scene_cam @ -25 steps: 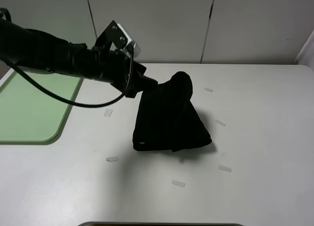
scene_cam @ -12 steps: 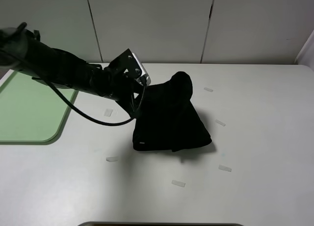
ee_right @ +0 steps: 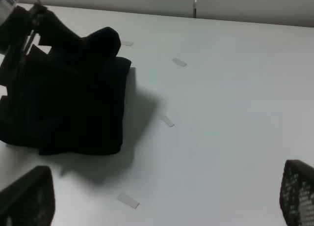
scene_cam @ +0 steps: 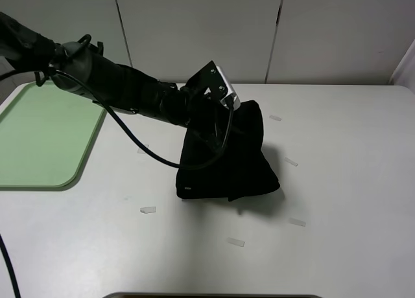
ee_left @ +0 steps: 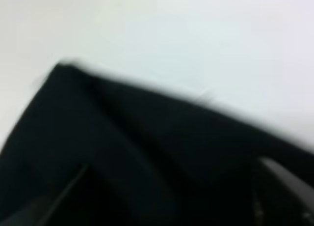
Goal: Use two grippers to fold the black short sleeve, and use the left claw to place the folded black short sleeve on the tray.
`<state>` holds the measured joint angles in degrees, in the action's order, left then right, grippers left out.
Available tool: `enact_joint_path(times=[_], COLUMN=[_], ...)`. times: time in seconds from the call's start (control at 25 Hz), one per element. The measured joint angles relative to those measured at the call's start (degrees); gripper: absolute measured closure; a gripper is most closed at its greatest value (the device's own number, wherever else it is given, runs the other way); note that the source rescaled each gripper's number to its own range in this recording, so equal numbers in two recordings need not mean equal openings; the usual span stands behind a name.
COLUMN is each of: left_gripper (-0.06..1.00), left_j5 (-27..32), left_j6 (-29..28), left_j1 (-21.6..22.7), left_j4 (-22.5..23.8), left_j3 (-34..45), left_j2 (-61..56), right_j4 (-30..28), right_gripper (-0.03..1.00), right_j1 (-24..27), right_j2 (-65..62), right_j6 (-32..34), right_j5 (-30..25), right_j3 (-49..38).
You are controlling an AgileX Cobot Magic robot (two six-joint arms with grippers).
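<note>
now reaching further across the black short sleeve (scene_cam: 224,159), left claw (scene_cam: 224,120) over its far edge; jaw state not discernible. bundle lying mid-table, well apart from tray (scene_cam: 39,142). pickup seemingly beginning.

High and right-wrist views share the shirt (scene_cam: 224,159); left-wrist's apparently close.

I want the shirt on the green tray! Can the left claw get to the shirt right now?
Probably yes. The left claw is already over the black shirt, nothing between them. Whether it grips the cloth can't be seen.
</note>
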<state>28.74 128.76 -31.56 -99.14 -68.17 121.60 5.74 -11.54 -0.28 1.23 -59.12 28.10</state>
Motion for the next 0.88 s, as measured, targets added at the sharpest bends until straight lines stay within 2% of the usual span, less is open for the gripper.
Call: enact_joint_path(times=[0.16,0.44,0.88], left_gripper=[0.15,0.12,0.10], left_j5=[4.5,6.4,7.0], left_j6=[-0.2,8.0,1.3], left_j1=[-1.0,-2.1,-2.4], left_j4=[0.0,0.0,0.0], left_j3=[-0.5,-1.2,-2.3], left_j2=[1.7,2.8,0.8], right_j4=[0.0,0.0,0.0], right_gripper=[-0.03,-0.03,-0.03], right_j1=[0.0,0.0,0.0], right_j2=[0.0,0.0,0.0], right_j6=[0.0,0.0,0.0], right_j5=[0.0,0.0,0.0], right_j3=[0.0,0.0,0.0])
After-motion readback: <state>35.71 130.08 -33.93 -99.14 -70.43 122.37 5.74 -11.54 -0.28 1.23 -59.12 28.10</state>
